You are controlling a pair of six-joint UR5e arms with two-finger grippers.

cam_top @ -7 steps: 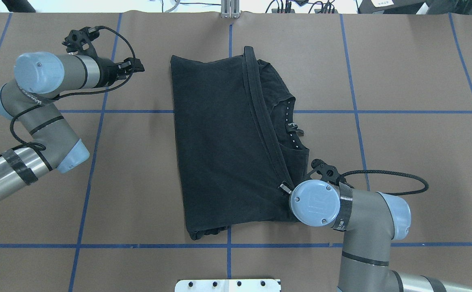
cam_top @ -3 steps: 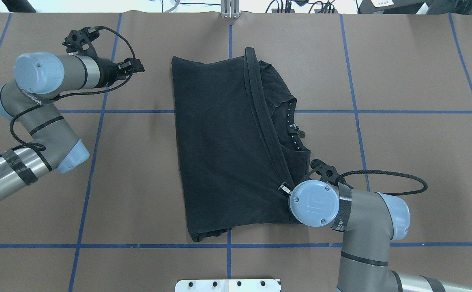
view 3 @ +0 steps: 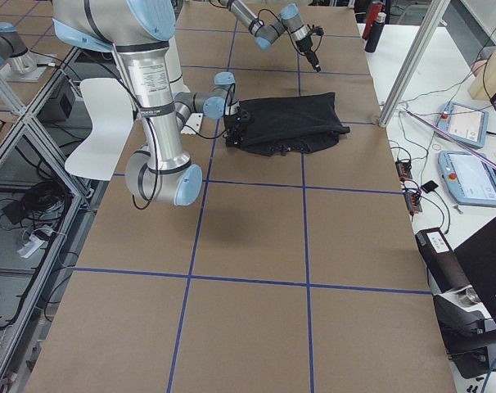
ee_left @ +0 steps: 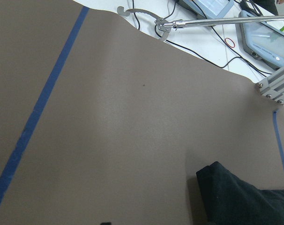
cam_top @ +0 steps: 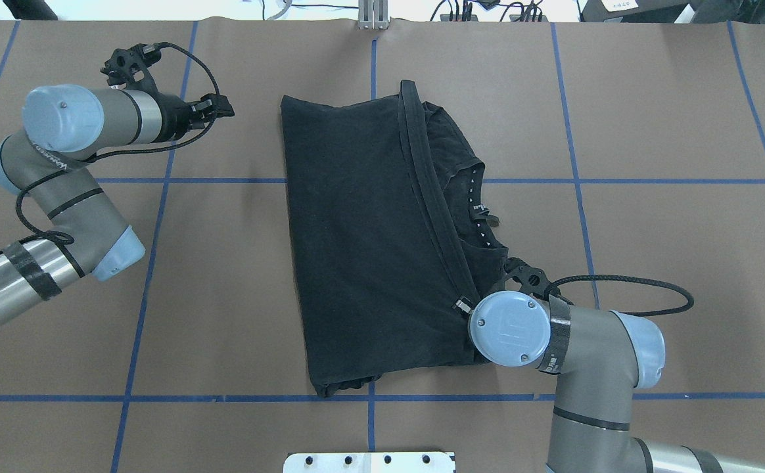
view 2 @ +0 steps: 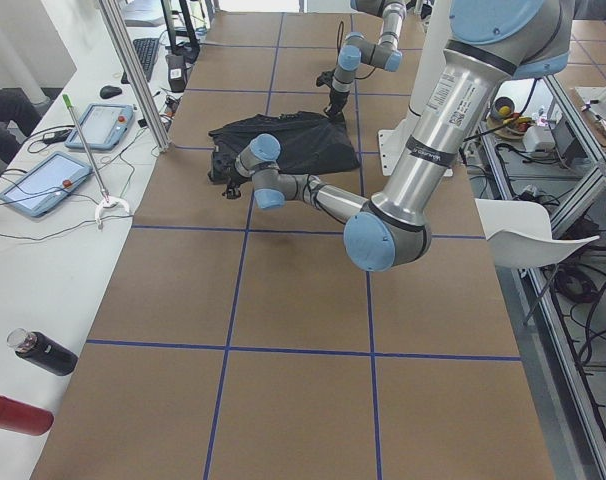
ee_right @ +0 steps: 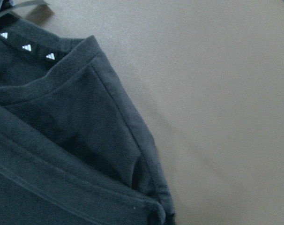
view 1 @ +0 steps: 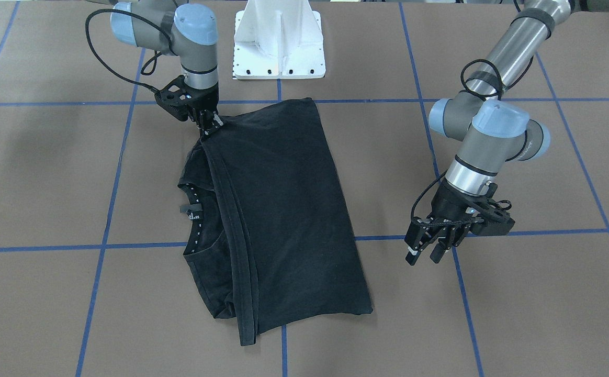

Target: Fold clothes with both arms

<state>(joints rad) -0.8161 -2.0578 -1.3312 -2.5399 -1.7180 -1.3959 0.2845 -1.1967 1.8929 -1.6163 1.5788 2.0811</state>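
T-shirt point(view 1: 283, 209) corner pinched by right end effector point(view 1: 209, 127), left end effector point(view 1: 424, 256) spread.

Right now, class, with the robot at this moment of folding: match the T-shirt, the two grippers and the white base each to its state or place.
Column 1
1. T-shirt
2. left gripper
3. right gripper
4. white base

Column 2
A. shut on a fabric corner
B. folded, lying on the table
C. open over bare table, apart from the T-shirt
D. at the table's edge on the robot's side

Pairs: 1-B, 2-C, 3-A, 4-D
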